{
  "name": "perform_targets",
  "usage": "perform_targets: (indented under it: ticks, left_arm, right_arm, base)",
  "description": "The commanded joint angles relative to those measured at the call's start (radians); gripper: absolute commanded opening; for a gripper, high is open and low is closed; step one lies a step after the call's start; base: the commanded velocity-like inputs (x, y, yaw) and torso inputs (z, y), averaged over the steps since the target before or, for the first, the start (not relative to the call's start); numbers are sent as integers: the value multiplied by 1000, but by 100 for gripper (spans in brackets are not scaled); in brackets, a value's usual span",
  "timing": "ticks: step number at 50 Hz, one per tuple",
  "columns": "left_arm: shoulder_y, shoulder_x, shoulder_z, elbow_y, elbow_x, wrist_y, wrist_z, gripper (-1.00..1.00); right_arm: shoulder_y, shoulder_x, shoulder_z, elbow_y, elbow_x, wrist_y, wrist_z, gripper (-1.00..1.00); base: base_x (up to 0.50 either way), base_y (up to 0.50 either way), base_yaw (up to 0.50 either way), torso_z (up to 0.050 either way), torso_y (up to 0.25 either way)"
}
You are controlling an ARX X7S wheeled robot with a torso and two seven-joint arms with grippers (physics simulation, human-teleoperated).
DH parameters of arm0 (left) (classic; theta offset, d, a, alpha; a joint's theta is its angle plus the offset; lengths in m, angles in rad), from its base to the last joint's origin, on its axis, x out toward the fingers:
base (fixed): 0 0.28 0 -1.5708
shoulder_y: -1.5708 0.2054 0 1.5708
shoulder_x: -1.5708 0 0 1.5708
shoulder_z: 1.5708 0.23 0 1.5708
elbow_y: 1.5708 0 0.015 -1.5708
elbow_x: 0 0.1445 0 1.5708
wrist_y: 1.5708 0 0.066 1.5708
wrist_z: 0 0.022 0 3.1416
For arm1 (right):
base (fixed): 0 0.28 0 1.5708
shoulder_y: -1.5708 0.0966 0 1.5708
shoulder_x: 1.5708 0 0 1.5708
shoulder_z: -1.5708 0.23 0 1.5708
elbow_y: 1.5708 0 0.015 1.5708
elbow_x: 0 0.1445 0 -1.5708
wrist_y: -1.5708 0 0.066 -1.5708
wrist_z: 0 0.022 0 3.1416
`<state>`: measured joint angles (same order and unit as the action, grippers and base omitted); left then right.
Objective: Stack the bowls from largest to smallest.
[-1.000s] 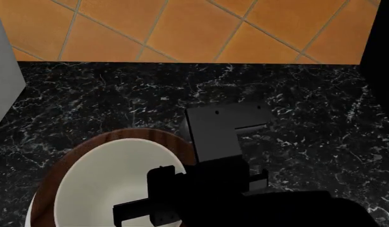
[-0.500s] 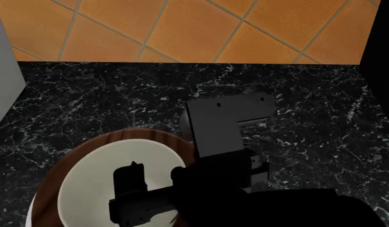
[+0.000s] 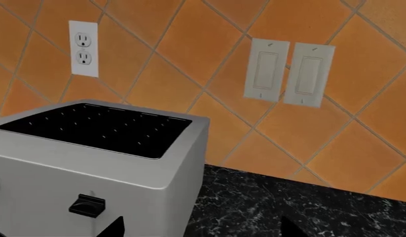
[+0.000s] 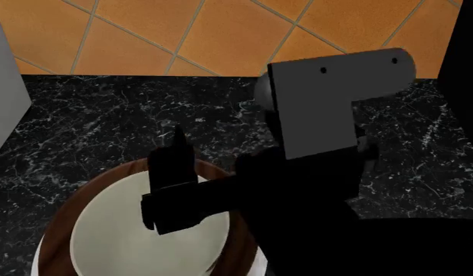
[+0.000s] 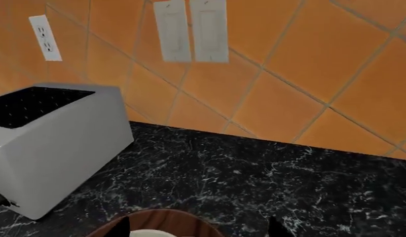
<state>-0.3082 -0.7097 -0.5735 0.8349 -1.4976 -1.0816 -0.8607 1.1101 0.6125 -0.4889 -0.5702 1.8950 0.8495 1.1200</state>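
Note:
The three bowls sit nested at the counter's front left. The small cream bowl (image 4: 121,230) lies inside the dark wood-grain bowl (image 4: 68,204), and a sliver of the large white bowl (image 4: 38,257) shows beneath. My right gripper (image 4: 175,155) hovers over the stack's far rim, open and empty. In the right wrist view its gripper (image 5: 197,229) is spread wide over the wood-grain bowl's rim (image 5: 163,219), and a bit of the cream bowl (image 5: 147,233) shows. My left gripper (image 3: 203,229) is open and empty beside the toaster, and out of the head view.
A silver toaster (image 3: 91,163) stands at the left on the black marble counter (image 4: 106,121), also as the toaster (image 5: 51,143). The orange tiled wall behind carries an outlet (image 3: 84,48) and two switches (image 3: 288,71). A dark object (image 4: 462,57) stands at the right edge.
My right arm has risen and swung toward the back wall. Its gripper has lifted out of the cream bowl, which stays nested in the wood-grain bowl.

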Motion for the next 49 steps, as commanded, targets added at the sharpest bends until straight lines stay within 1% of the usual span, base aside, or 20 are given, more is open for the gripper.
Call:
perform_targets:
  ticks: [1, 5, 14, 18, 24, 26, 30, 31, 33, 35, 37, 40, 42, 46, 49]
  left_arm:
    - [7, 18, 0, 13, 17, 16, 32, 100]
    - [10, 23, 10, 10, 36, 17, 45, 100]
    - [15, 15, 5, 13, 28, 21, 46, 100]
    - [13, 15, 13, 14, 31, 22, 45, 100]
    - [8, 14, 29, 15, 22, 22, 46, 100]
    - [-2, 7, 31, 20, -5, 24, 28, 100]
    - [-2, 15, 45, 19, 10, 24, 34, 100]
    - [-6, 18, 46, 18, -22, 31, 22, 100]
    - [-13, 12, 50, 27, -56, 35, 1, 100]
    - [-15, 13, 55, 31, -58, 36, 0, 100]
    - [-11, 19, 59, 32, -45, 34, 9, 100]
    - [-12, 18, 64, 34, -51, 35, 3, 100]
    - [-14, 16, 67, 40, -62, 36, -6, 100]
    - [-22, 18, 81, 42, -60, 36, -11, 100]
    - [-20, 27, 94, 43, -35, 31, 0, 100]
  right_arm:
    - [44, 94, 138, -73, -17, -6, -17, 100]
    - [60, 149, 158, -97, -2, 12, -15, 100]
    - [-10, 272, 275, -146, -4, -27, -43, 100]
    - [-87, 321, 344, -164, -9, -63, -58, 100]
    - [-209, 361, 430, -189, -40, -105, -82, 100]
    - [-251, 392, 469, -204, -52, -114, -78, 100]
    - [-343, 442, 561, -250, -51, -134, -83, 100]
    - [-420, 419, 637, -269, -65, -177, -67, 100]
    - [-504, 403, 686, -300, -88, -179, -92, 100]
    - [-587, 380, 738, -331, -143, -174, -117, 100]
    - [-610, 375, 726, -354, -210, -140, -133, 100]
    - [-639, 357, 737, -357, -237, -140, -138, 100]
    - [-685, 350, 778, -365, -244, -150, -139, 100]
    - [-819, 317, 883, -383, -288, -154, -192, 100]
    - [-873, 295, 926, -387, -305, -158, -213, 100]
  base:
    - [0, 0, 0, 0, 0]
    - [0, 0, 0, 0, 0]
    - [0, 0, 0, 0, 0]
    - [0, 0, 0, 0, 0]
    - [0, 0, 0, 0, 0]
    - [0, 0, 0, 0, 0]
    - [0, 0, 0, 0, 0]
    - [0, 0, 0, 0, 0]
    - [0, 0, 0, 0, 0]
    - [0, 0, 0, 0, 0]
    - [0, 0, 0, 0, 0]
    - [0, 0, 0, 0, 0]
    - [0, 0, 0, 0, 0]
    - [0, 0, 0, 0, 0]
    - [0, 0, 0, 0, 0]
